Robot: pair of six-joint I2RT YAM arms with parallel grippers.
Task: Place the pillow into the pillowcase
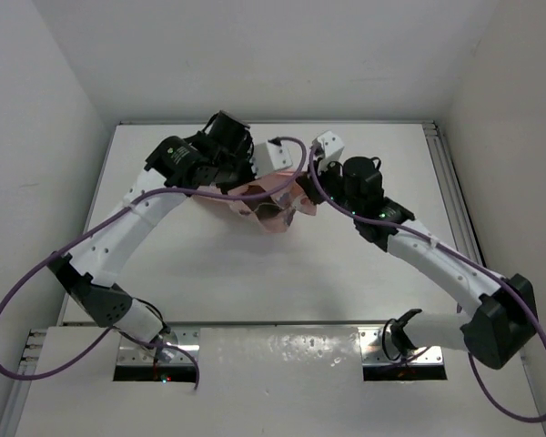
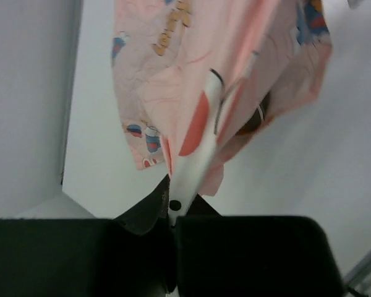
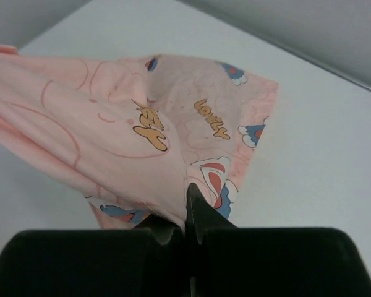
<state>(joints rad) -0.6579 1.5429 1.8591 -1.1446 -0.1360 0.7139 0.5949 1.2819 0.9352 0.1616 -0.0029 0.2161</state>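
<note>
The pale-pink printed pillowcase (image 1: 271,200) hangs bunched between both grippers over the back middle of the white table. In the left wrist view the pillowcase (image 2: 191,68) runs down into my left gripper (image 2: 171,199), which is shut on a fold of it. My right gripper (image 3: 188,207) is shut on the pillowcase (image 3: 123,124) at a lower edge. In the top view the left gripper (image 1: 244,187) and right gripper (image 1: 307,202) hold opposite sides. A small dark patch (image 2: 260,116) shows under a fold; I cannot tell whether it is the pillow, which is otherwise hidden.
Grey walls close in the white table (image 1: 255,273) on the left, back and right. A metal rail (image 1: 448,182) runs along its right edge. Purple cables (image 1: 36,282) loop off both arms. The arm bases sit at the near edge.
</note>
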